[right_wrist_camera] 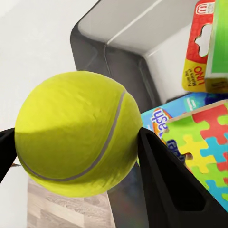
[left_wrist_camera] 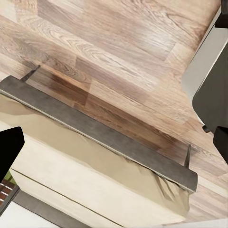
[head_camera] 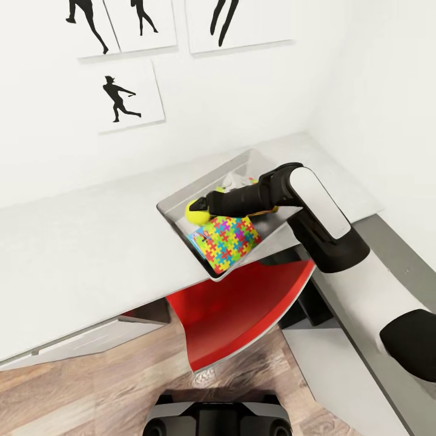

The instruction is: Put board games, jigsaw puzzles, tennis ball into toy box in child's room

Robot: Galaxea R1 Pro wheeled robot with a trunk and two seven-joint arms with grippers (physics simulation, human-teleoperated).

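Right gripper (head_camera: pixel 204 208): clamped on ball (head_camera: pixel 197 211), poised over box (head_camera: pixel 171 209) for release.
Puzzles (head_camera: pixel 230 241): already inside.

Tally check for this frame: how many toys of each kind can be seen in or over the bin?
Tennis ball: 1, gripped by the right end effector over the toy box.
Jigsaw puzzles: 2 visible, one lying on top.
Board games: 2 clear, the blue one under one puzzle and the red-yellow-green one.
Total: 5; anything hidden underneath is not counted.
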